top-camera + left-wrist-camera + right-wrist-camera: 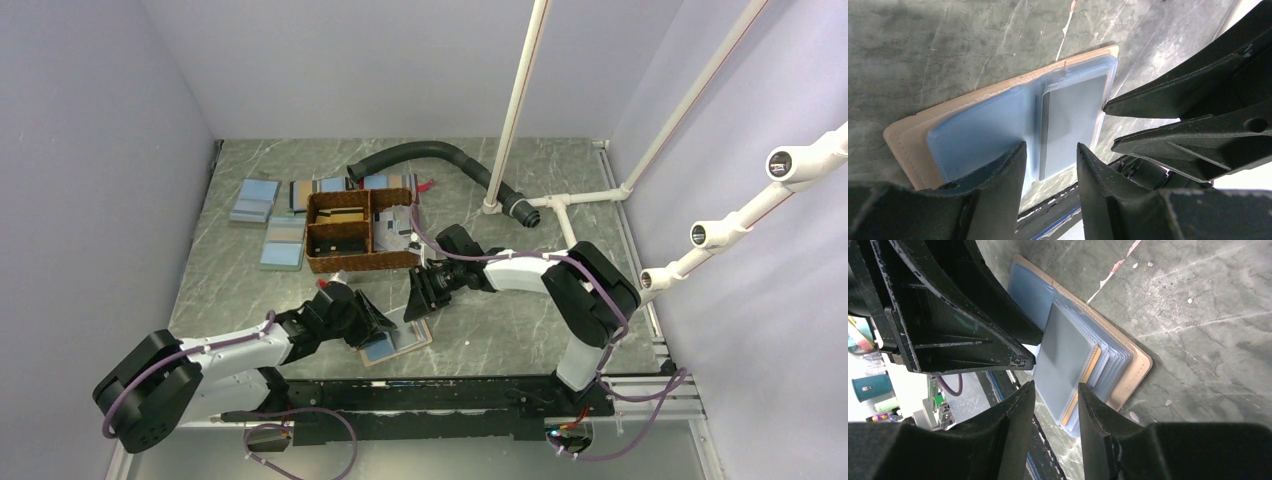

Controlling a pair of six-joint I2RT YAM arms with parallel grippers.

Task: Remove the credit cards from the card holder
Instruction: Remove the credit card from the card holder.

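Tan leather is rimming the holder (993, 120), which is lying open and flat on the bench (948, 45), blue sleeves up, just beneath and ahead of both pincers. The left pincer (1050, 167) is hovering over the near edge of the blue leaf with its jaws part-way apart and nothing between them that I can see. The right pincer (1055, 392) is facing it from the opposite side, jaws likewise apart, straddling the edge of the stacked sleeves (1108, 360) without clamping them, as far as I can tell. A grey card (1065, 352) is sitting in the top sleeve, directly ahead of the right pincer's tips.

I am reading this step as pinning one leaf and drawing a card from the other. To do it well, I am planning to press the left pincer down on the blue leaf so the holder cannot slide. I am planning to bring the right one in low, pinching only the card's edge and not the clear plastic. I cannot tell which side the sleeve is opening on. A skewed tug would probably lift the whole holder.
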